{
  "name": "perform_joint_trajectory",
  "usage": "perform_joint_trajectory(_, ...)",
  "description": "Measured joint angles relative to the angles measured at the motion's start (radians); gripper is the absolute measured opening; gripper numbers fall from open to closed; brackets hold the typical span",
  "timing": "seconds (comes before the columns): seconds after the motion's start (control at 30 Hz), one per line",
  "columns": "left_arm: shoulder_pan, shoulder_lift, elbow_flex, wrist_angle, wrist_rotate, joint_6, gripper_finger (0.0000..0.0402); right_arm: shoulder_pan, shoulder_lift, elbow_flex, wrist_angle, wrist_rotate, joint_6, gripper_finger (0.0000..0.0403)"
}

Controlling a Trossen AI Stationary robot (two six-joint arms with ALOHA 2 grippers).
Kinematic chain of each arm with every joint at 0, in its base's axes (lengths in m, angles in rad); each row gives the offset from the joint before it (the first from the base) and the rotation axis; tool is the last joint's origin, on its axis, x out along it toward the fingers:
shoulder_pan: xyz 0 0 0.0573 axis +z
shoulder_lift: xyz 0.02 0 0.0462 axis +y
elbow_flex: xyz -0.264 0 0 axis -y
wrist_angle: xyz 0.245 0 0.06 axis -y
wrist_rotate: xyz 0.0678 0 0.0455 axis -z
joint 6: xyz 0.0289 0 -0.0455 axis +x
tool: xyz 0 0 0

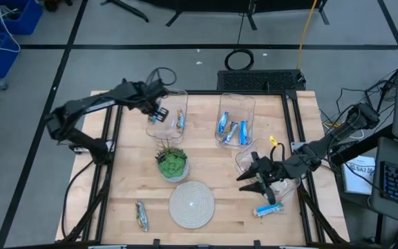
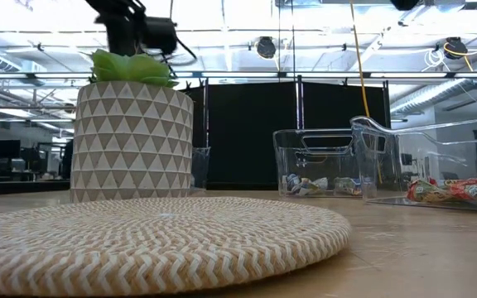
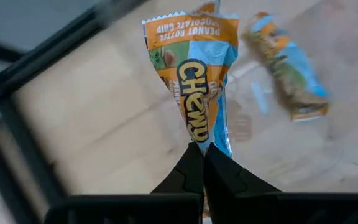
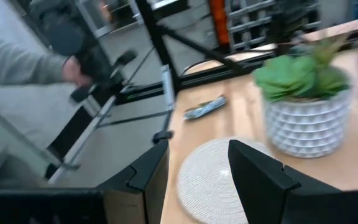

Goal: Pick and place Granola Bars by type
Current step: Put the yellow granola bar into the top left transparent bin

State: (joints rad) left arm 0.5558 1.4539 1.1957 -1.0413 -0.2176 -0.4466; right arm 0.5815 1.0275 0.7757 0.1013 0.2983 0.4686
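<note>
My left gripper hovers over the far-left clear bin and is shut on an orange-and-blue granola bar. A like bar lies on that bin's floor, also seen from above. My right gripper is open and holds nothing; it is by the right bin, which holds multicoloured bars. The middle bin holds blue bars. A blue bar lies on the table near the right edge, and another bar lies near the left front. My left gripper pinches the orange-and-blue bar by one narrow end of its wrapper between its two shut fingers. The fingers point down from above. The bar is lifted clear and hangs below them over the bin floor, and its free crimped end is farthest from the fingers.
A green plant in a white patterned pot stands mid-table, with a round woven mat in front of it. A dark frame runs along the table's edges. In the right wrist view a person's hand shows beyond the table.
</note>
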Motion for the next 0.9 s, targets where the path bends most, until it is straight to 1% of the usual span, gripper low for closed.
perform_joint_trajectory(0.13,0.006,0.083,0.0,0.119,0.094,0.088,0.0002,-0.001,0.0,0.0,0.005,0.073,0.045,0.0157)
perform_joint_trajectory(0.17,0.004,0.099,0.0,0.128,0.127,0.11,0.0004,-0.001,0.0,0.0,0.009,0.079,0.061,0.0157)
perform_joint_trajectory(0.23,0.003,0.127,0.0,0.117,0.198,0.154,0.0021,-0.001,0.0,0.0,0.024,0.083,0.087,0.0157)
perform_joint_trajectory(0.33,0.002,0.142,-0.001,0.066,0.26,0.206,0.0066,-0.001,0.0,0.0,0.065,0.063,0.096,0.0157)
perform_joint_trajectory(0.47,0.001,0.129,0.012,-0.012,0.277,0.263,0.0137,0.001,0.0,0.0,0.086,0.005,0.098,0.0157)
perform_joint_trajectory(0.53,-0.007,0.112,0.044,-0.05,0.282,0.293,0.0174,0.002,0.001,0.0,0.083,-0.019,0.095,0.0157)
perform_joint_trajectory(0.6,-0.025,0.1,0.102,-0.145,0.316,0.326,0.0209,0.003,0.001,0.0,0.07,-0.047,0.081,0.0157)
perform_joint_trajectory(0.67,-0.072,0.096,0.19,-0.295,0.342,0.346,0.0238,0.003,0.002,0.0,0.059,-0.079,0.064,0.0157)
perform_joint_trajectory(0.73,-0.155,0.094,0.292,-0.469,0.363,0.354,0.0261,0.004,0.002,0.0,0.032,-0.112,0.044,0.0157)
perform_joint_trajectory(0.77,-0.207,0.094,0.339,-0.528,0.367,0.361,0.027,0.005,0.002,0.0,0.019,-0.126,0.037,0.0157)
perform_joint_trajectory(0.8,-0.268,0.091,0.377,-0.545,0.371,0.367,0.0277,0.006,0.002,0.0,0.006,-0.143,0.032,0.0157)
perform_joint_trajectory(0.9,-0.463,0.015,0.429,-0.495,0.413,0.408,0.0292,0.011,0.002,0.0,-0.026,-0.172,0.013,0.0157)
